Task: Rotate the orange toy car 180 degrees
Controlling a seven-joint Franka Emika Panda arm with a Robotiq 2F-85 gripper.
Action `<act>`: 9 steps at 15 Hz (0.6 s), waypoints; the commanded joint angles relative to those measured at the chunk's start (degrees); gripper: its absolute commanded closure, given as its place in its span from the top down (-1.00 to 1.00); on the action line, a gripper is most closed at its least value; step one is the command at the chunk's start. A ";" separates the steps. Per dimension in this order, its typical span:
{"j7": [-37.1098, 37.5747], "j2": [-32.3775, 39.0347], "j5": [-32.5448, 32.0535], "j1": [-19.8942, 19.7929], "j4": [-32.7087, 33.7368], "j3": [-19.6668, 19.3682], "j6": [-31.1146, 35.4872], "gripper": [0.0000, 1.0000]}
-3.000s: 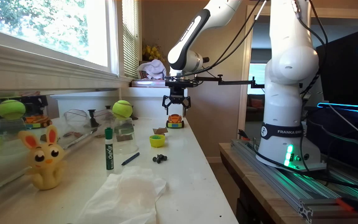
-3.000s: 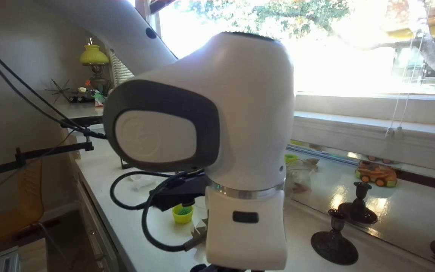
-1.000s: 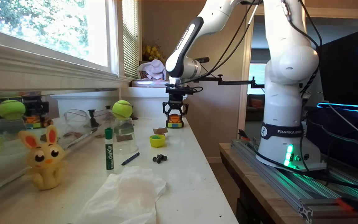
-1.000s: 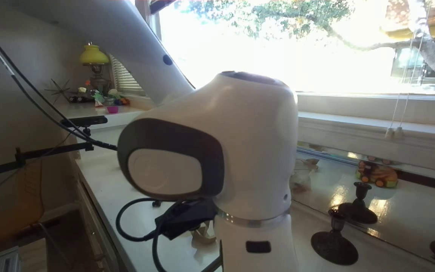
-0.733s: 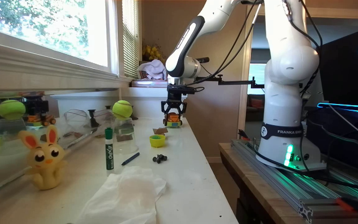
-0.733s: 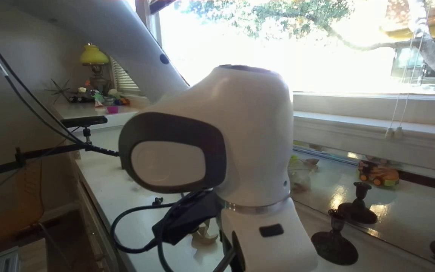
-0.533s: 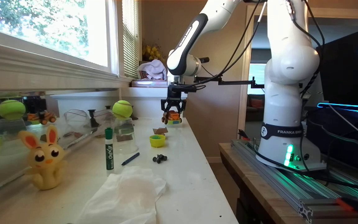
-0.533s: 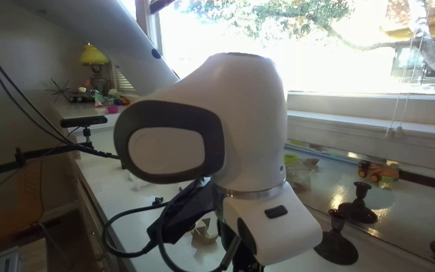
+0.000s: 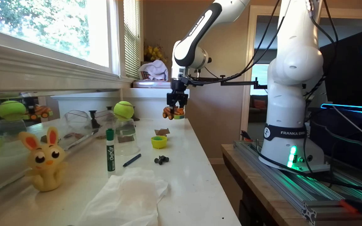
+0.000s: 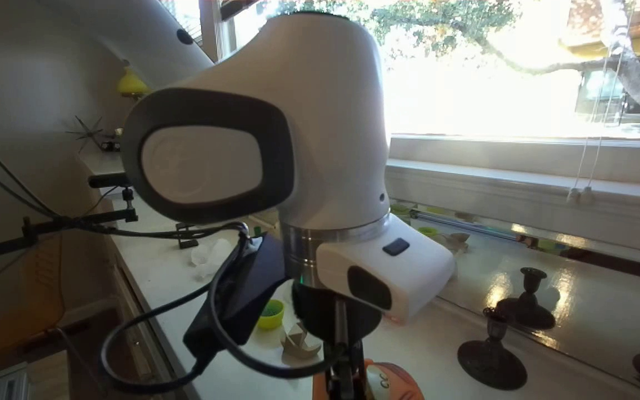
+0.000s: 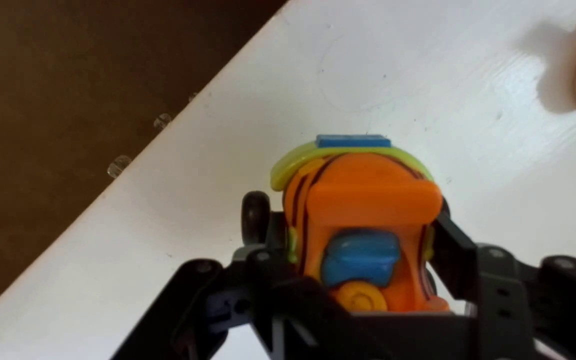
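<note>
The orange toy car (image 9: 178, 112) hangs a little above the white counter, turned partly side-on in an exterior view. My gripper (image 11: 363, 237) is shut on it, one finger pressed to each flank. In the wrist view, the orange toy car (image 11: 373, 202) shows its roof, a blue part on top and a yellow-green bumper; a finger and the gripper's body cover its lower end. Only a piece of the orange toy car (image 10: 395, 380) appears at the bottom of an exterior view, beneath the arm's wrist.
A brown cardboard piece (image 9: 162, 132), a yellow cup (image 9: 159, 142) and a small black object (image 9: 161, 160) lie along the counter. A tennis ball (image 9: 123, 110) tops a clear cup near the mirror. Dark candle holders (image 10: 492, 355) stand by the mirror. The counter's edge (image 11: 168, 130) drops off to the floor.
My gripper came down over the car, shut on it and lifted it off the counter. The wrist has since turned, swinging the car from end-on to nearly side-on while rising.
</note>
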 commanded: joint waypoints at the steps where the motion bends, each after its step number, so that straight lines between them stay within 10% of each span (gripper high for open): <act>1: -11.52 -3.75 0.83 0.39 -1.62 0.04 -2.44 -0.11; 9: -36.24 -0.76 1.49 1.93 0.02 -0.26 -5.25 -0.11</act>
